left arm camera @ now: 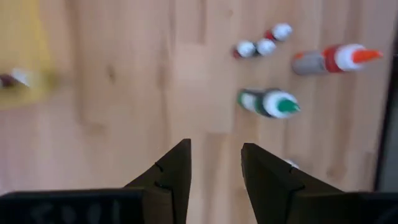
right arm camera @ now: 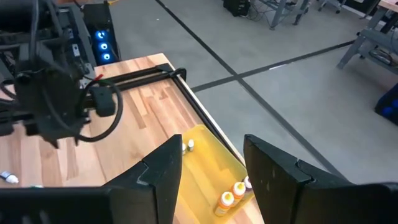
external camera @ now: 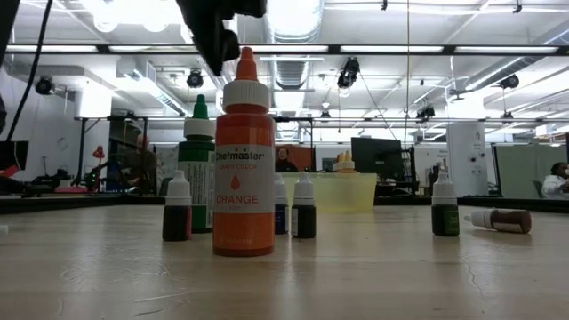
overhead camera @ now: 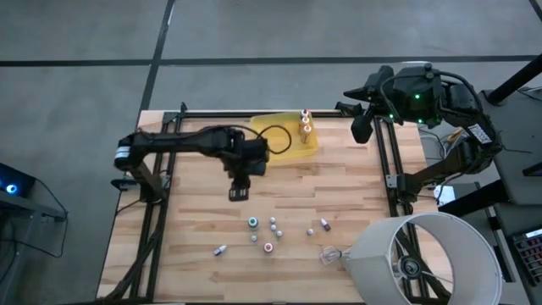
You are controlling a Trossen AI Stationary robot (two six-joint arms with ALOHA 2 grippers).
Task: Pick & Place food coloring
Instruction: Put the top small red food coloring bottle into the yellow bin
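Observation:
Several tiny food coloring bottles (overhead camera: 269, 233) are scattered on the wooden table, most upright on their bases and a few lying on their sides. The low view shows a tall orange bottle (external camera: 243, 160) and a green-capped one (external camera: 197, 169). A few more bottles (overhead camera: 306, 127) stand in the yellow tray (overhead camera: 284, 146) at the far edge. My left gripper (overhead camera: 239, 193) hangs open above bare wood between the tray and the scattered bottles, pointing down with nothing between its fingers (left arm camera: 214, 174). The green-capped bottle (left arm camera: 270, 103) lies ahead of it. My right gripper (right arm camera: 211, 168) waits open, raised over the table's far right corner.
A large white lampshade-like cylinder (overhead camera: 423, 258) covers the near right corner. A crumpled clear plastic scrap (overhead camera: 329, 254) lies beside it. Black frame rails (overhead camera: 385, 161) run along the table's sides. Bare wood (overhead camera: 203, 212) lies on the table's left half.

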